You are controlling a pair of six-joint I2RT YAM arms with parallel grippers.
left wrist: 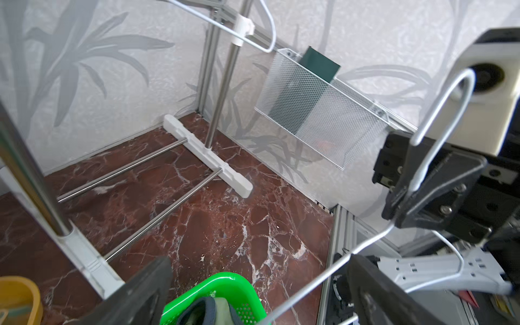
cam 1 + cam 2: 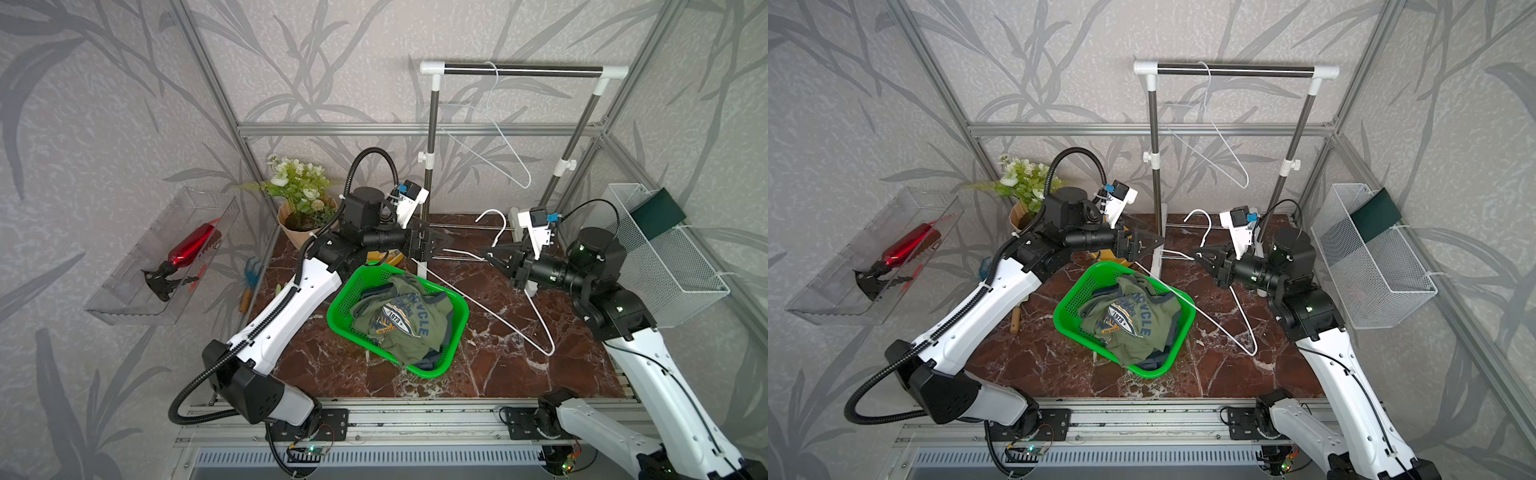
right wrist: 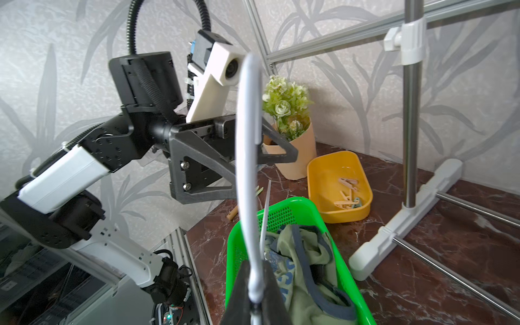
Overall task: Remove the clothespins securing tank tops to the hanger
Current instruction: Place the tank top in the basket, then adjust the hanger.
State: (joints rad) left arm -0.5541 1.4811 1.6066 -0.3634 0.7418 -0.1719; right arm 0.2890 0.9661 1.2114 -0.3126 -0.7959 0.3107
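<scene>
My right gripper [image 2: 487, 252] is shut on the neck of a bare white wire hanger [image 2: 504, 224], just below its hook [image 3: 245, 197]. My left gripper [image 2: 440, 249] stands open facing it, and the hanger's long arm passes between its fingers [image 1: 146, 284] without being pinched. The olive-green tank top [image 2: 415, 328] lies crumpled in a green basket [image 2: 338, 299], with a slate-blue edge [image 2: 428, 365] showing beneath it. Several clothespins [image 3: 347, 194] lie in a yellow tray [image 3: 323, 174].
A garment rack [image 2: 523, 70] stands at the back with a second bare hanger [image 2: 511, 151] on it. A flower pot [image 2: 299, 195] sits at back left. A wire basket [image 2: 673, 266] hangs on the right wall and a clear tray with a red bottle [image 2: 191, 245] on the left.
</scene>
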